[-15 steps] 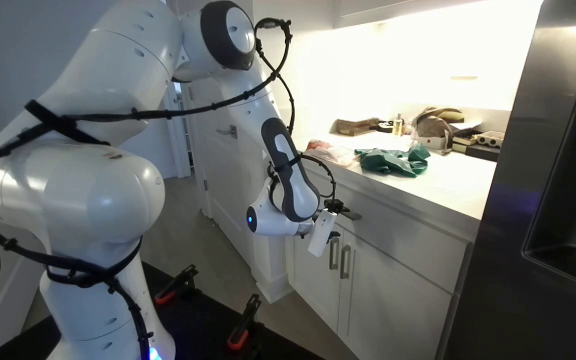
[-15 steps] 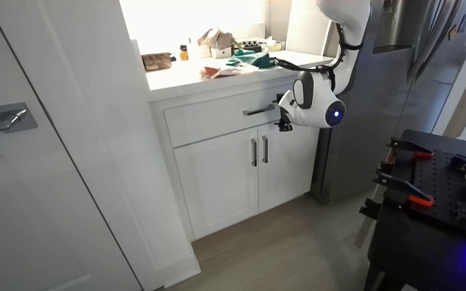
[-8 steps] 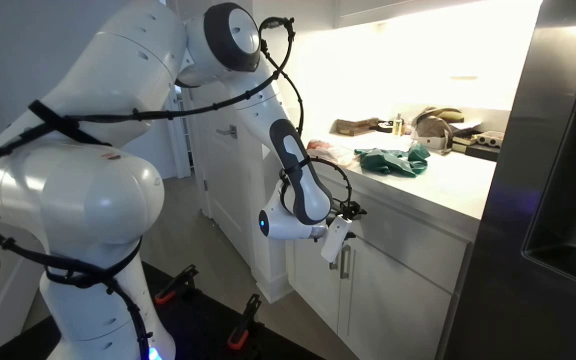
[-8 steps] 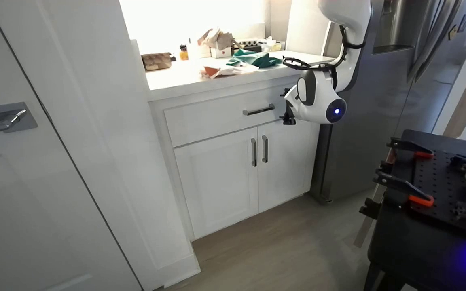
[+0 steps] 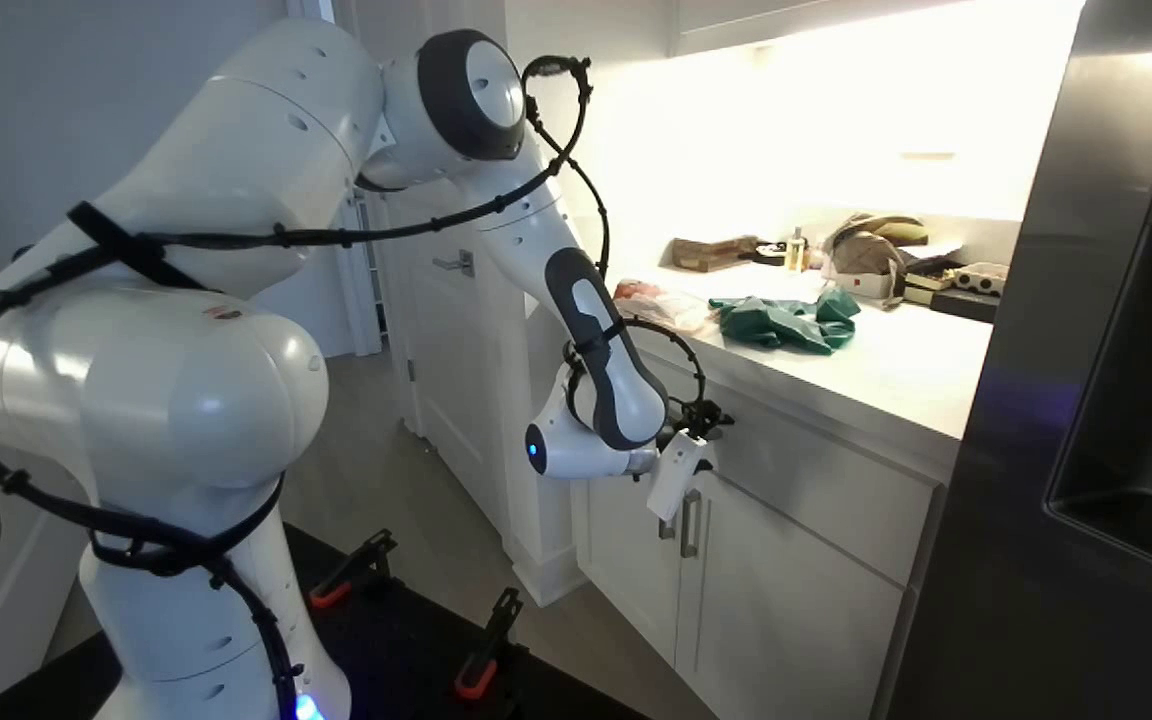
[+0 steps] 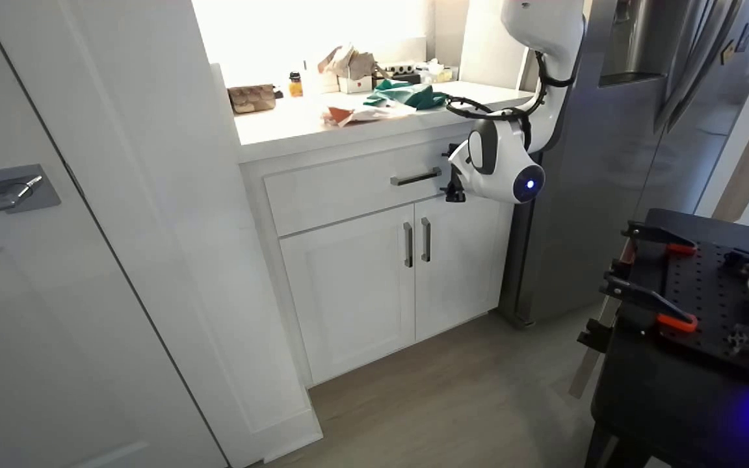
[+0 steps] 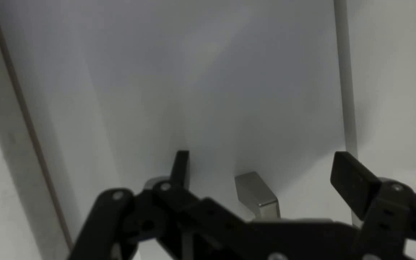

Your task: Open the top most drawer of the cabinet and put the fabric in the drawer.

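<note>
During the last half second the upper part of the arm (image 5: pixel 276 145) has sunk a little, and in an exterior view the gripper (image 7: pixel 262 157) has come slightly nearer to the handle (image 6: pixel 415 177), so that it stands now just beside its end. The fingers (image 7: pixel 354 184) are well apart and hold nothing. In the wrist view the end of the handle appears between them, but the rest is hidden behind the gripper, so I cannot tell if it is deep enough for a good grip. In my judgement this is a small correction of the approach: the drawer (image 6: pixel 355 188) is closed, and the pulling has not begun. Next the gripper probably must go a little further over the handle and bring its fingers together; a grip at the very end could slip. The fabric (image 5: pixel 786 325) is where it was, crumpled on the counter (image 5: pixel 901 370), and must wait until the drawer is out.
</note>
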